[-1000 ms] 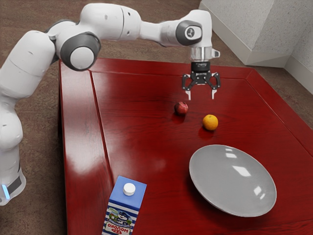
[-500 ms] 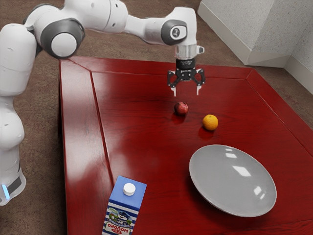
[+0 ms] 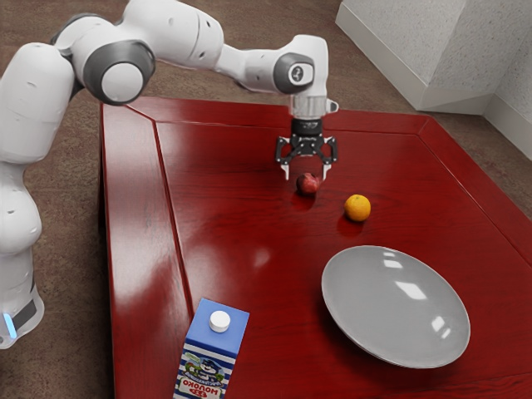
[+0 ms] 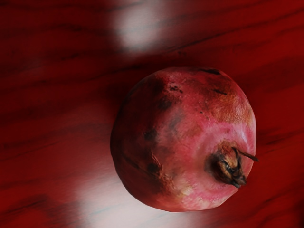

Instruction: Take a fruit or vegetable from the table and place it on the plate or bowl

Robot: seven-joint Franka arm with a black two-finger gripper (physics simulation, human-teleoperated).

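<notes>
- The tool hangs straight above the pomegranate, its two fingers spread apart and pointing down. One tip sits to either side of the fruit's top. Nothing is clamped between them.
- That straddling pose looks like the set-up for a top-down grasp: the fingers are wide enough to pass the fruit's widest part before they close.
- The pomegranate rests on the red wooden surface. In the wrist view it lies directly beneath the hand, tipped on its side so the dark calyx points sideways rather than up. This leaves its rounded flanks free for the fingers.
- An orange sits on the surface at about four o'clock from the pomegranate in the exterior view, near it but not touching. The gap seems enough for the nearer finger to descend without nudging it.
- The grey plate lies at about five o'clock from the pomegranate, well apart and with nothing on it. It is the likely drop-off, with the orange roughly between the two.
- A blue milk carton stands upright at about seven o'clock, by the surface's near edge and well clear of the likely path to the plate.
- Judged from this, the task is at the approach stage. The fruit is not yet gripped or lifted.
</notes>
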